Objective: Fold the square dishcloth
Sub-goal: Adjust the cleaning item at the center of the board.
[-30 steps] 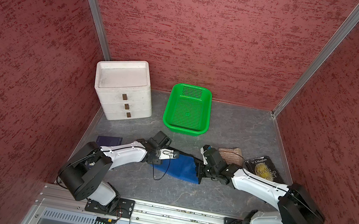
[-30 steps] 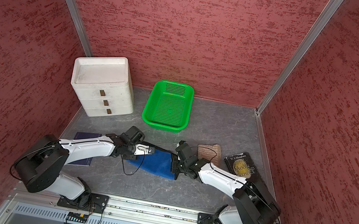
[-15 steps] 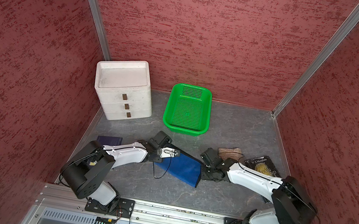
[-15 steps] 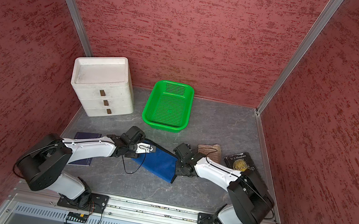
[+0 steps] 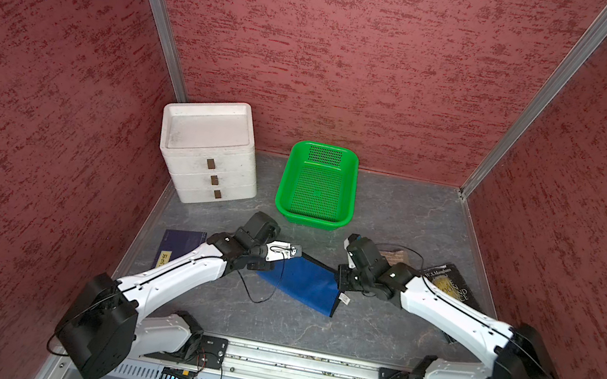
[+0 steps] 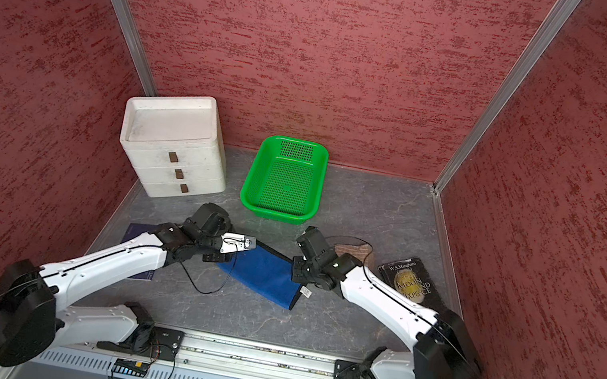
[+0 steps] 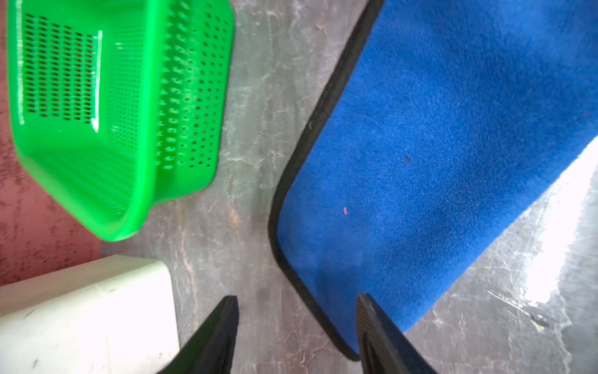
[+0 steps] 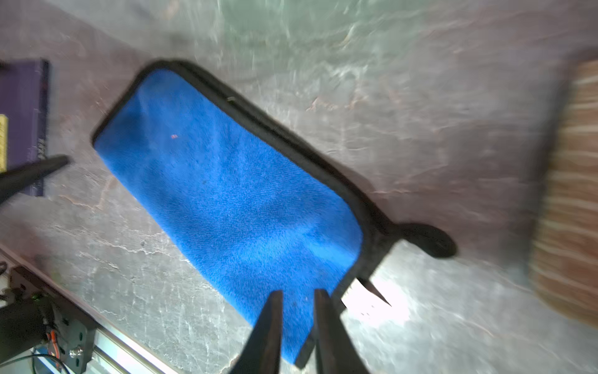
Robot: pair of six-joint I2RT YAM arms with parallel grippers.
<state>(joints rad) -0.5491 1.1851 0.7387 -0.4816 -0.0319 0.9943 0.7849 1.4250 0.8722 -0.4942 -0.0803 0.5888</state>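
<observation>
The blue dishcloth (image 5: 302, 283) (image 6: 262, 272) with black edging lies folded into a flat oblong at the middle of the grey table. My left gripper (image 5: 297, 252) (image 6: 250, 243) hovers open over its far left corner. In the left wrist view that gripper (image 7: 296, 299) has one finger above the dishcloth (image 7: 437, 145) and one above bare table. My right gripper (image 5: 339, 281) (image 6: 293, 274) is low over the cloth's right end. In the right wrist view this gripper (image 8: 297, 293) shows a narrow gap with nothing in it, and the dishcloth (image 8: 233, 194) lies flat below.
A green basket (image 5: 309, 219) and a white drawer unit (image 5: 210, 157) stand behind the cloth. A purple book (image 5: 175, 248) lies under the left arm. A brown striped cloth (image 5: 393, 255) and a dark book (image 5: 445, 285) lie by the right arm.
My right gripper's jaws went from shut to a narrow gap and let go of the cloth's right end. The left jaws spread slightly wider. The cloth turned a little, its right end toward the front.
</observation>
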